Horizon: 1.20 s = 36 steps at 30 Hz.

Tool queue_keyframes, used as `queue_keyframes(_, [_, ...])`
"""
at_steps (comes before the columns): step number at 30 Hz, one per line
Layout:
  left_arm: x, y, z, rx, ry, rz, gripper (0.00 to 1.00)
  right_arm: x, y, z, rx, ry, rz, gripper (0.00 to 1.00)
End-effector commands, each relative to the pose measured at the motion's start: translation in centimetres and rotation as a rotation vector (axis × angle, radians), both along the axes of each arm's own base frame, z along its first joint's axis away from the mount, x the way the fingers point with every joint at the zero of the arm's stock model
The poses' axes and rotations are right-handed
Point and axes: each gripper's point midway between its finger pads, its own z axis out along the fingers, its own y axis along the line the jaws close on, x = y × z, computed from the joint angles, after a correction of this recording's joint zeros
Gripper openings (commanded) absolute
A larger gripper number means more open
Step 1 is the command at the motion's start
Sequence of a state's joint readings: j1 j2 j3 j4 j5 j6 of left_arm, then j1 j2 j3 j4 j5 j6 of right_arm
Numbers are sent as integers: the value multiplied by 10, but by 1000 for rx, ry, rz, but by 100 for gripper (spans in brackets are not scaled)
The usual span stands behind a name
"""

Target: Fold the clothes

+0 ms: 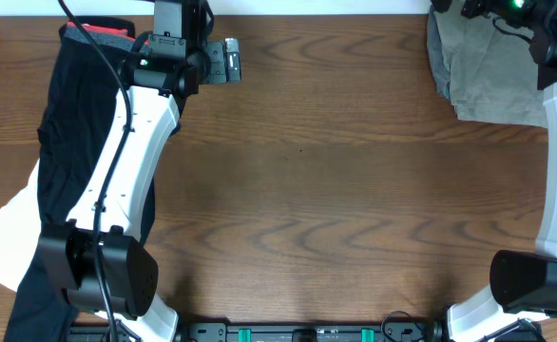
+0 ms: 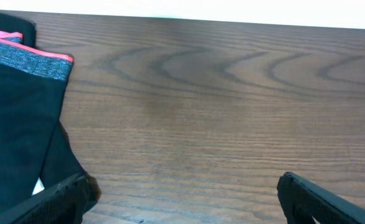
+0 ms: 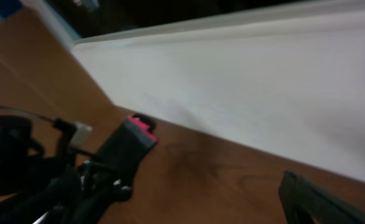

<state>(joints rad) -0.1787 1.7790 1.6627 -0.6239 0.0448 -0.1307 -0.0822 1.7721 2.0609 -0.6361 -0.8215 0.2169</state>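
Trousers: pale khaki trousers (image 1: pixel 483 81) lie crumpled at the far right corner of the counter (image 1: pixel 307 190)
Dark garment: dark garment (image 1: pixel 65 161) runs along the left edge; its grey, pink-trimmed waistband (image 2: pixel 27 56) lies at the far end
Left pincer: left pincer (image 2: pixel 184 186) is spread and empty, over bare wood just right of that waistband
Right pincer: right pincer (image 1: pixel 469 9) sits at the far edge above the trousers; it is open
Handling: likely light, limp, sliding easily; best pinched at 2 waistband corners, 1 per pincer
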Motion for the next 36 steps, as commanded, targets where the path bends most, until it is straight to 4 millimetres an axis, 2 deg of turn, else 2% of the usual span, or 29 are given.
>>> queue_keyframes(1, [1,4,-10,16,20,7,98,-13,2,11,43,11,27,99])
queue_keyframes(4, [1,4,-10,16,20,8,98,-15,-1,3,44,55,16,99])
queue_keyframes(8, [1,4,-10,16,20,8,98,-6,-14,-3,24,63,-50,99])
queue_keyframes(12, [1,4,-10,16,20,8,98,3,-39,-15,-87,97,-299,99])
queue_keyframes(15, [1,4,-10,16,20,8,98,-12,-53,-22,-216,126,-517,99])
queue_keyframes(17, [1,4,-10,16,20,8,98,-28,-53,-20,-289,102,-591,99])
queue_keyframes(21, [1,4,-10,16,20,7,98,-54,-45,-22,-373,11,-618,99])
queue_keyframes(23, [1,4,-10,16,20,8,98,-64,-44,-29,-387,-50,-599,99])
queue_keyframes(27, [1,4,-10,16,20,7,98,-85,-49,-61,-374,-111,-568,99])
queue_keyframes(33, [1,4,-10,16,20,7,98,-122,-64,-130,-311,-158,-525,99])
queue_keyframes(36, [1,4,-10,16,20,7,98,-144,-74,-168,-312,-170,-561,99])
